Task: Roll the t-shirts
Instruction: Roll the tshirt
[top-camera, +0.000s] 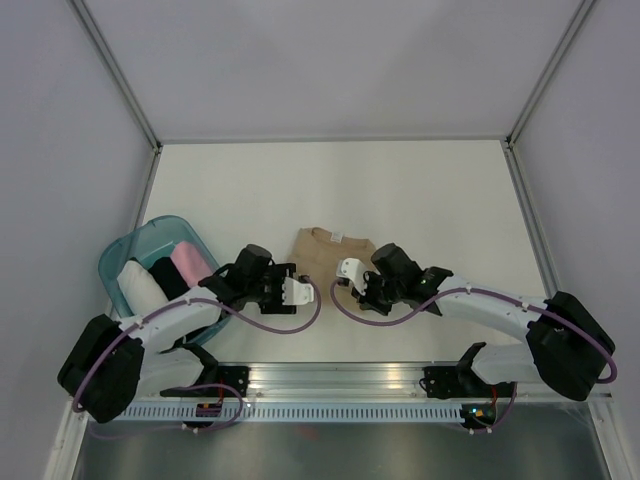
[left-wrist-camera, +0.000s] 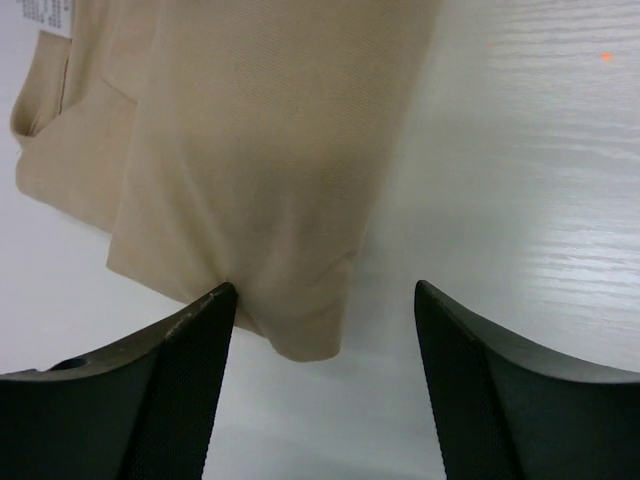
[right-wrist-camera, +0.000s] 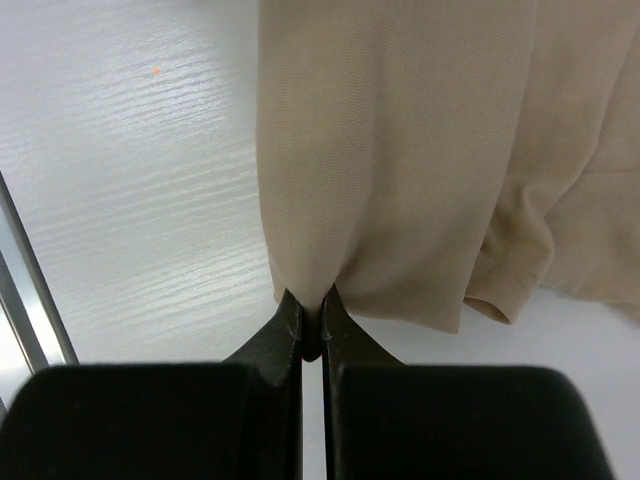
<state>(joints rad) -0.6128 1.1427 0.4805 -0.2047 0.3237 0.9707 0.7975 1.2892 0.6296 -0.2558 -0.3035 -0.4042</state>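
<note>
A tan t-shirt (top-camera: 333, 252) lies folded narrow on the white table, its neck label at the far end. In the left wrist view the t-shirt (left-wrist-camera: 250, 150) has its near corner drooping between the spread fingers of my left gripper (left-wrist-camera: 325, 292), which is open and holds nothing; its left fingertip (left-wrist-camera: 215, 305) is at the hem. My right gripper (right-wrist-camera: 311, 300) is shut on the near hem of the t-shirt (right-wrist-camera: 400, 150), pinching a small fold of cloth. From above, the left gripper (top-camera: 300, 290) and right gripper (top-camera: 345, 272) sit close together at the shirt's near edge.
A translucent teal basket (top-camera: 160, 224) stands at the left and holds white (top-camera: 140, 285), black (top-camera: 165, 272) and pink (top-camera: 190, 262) rolled bundles. Metal frame posts run along both sides, and a rail crosses the near table edge (top-camera: 330, 378).
</note>
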